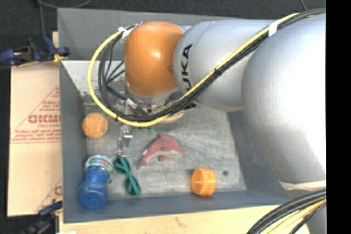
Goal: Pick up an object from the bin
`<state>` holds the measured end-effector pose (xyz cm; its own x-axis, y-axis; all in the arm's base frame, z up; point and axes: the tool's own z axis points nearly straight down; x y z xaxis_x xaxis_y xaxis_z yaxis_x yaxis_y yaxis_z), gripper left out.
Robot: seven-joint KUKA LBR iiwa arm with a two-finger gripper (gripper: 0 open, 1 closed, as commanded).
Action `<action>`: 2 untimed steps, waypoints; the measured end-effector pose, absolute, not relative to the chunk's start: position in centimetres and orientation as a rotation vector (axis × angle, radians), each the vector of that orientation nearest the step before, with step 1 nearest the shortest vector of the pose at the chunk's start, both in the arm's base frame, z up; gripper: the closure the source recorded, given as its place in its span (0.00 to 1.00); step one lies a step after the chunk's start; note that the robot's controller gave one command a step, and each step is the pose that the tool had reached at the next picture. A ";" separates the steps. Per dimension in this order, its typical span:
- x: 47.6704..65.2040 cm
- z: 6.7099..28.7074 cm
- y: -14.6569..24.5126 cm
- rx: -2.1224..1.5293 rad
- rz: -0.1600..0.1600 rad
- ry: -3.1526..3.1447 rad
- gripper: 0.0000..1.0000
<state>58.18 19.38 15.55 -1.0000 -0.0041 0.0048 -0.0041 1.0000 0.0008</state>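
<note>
Blue bottle point(94, 183) in bin's point(70, 118) front-left corner

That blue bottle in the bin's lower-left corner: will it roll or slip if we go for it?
Probably rolls: the blue bottle appears to lie on its side, round-bodied, though the bin wall beside it may stop it. Its glossy plastic looks slippery. It seems stiff, and bulky next to the green bundled cord.
</note>
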 end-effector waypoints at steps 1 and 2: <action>58.4 16.0 19.3 0.001 -0.004 -3.144 0.00; 55.1 14.1 18.7 0.111 -0.001 -3.147 0.00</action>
